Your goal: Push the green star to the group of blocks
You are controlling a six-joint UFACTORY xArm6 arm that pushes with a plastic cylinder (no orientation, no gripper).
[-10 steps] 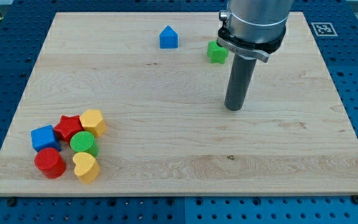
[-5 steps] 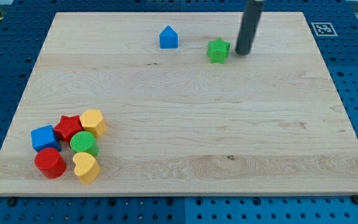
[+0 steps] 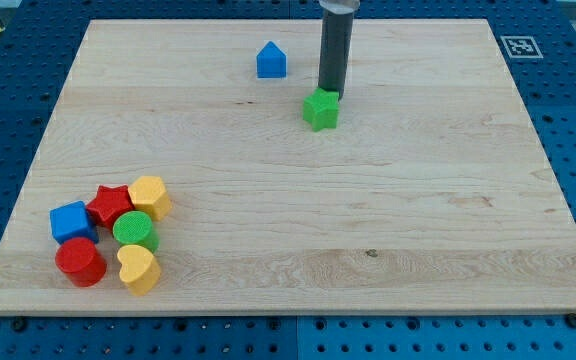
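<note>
The green star point(image 3: 320, 109) is seen lying on the wooden board point(image 3: 448, 230) toward its far edge, a little right of centre, with my tip point(image 3: 329, 93) pressed against the block's far side; the rod is a plain pusher that grips nothing. The group of blocks point(image 3: 111, 233) is gathered near the board's near-left corner, well apart from the star. The star is judged light, rigid and ready to slide on the smooth wood, though its points may let it be spun; contact is best kept squarely on its far-right side.
</note>
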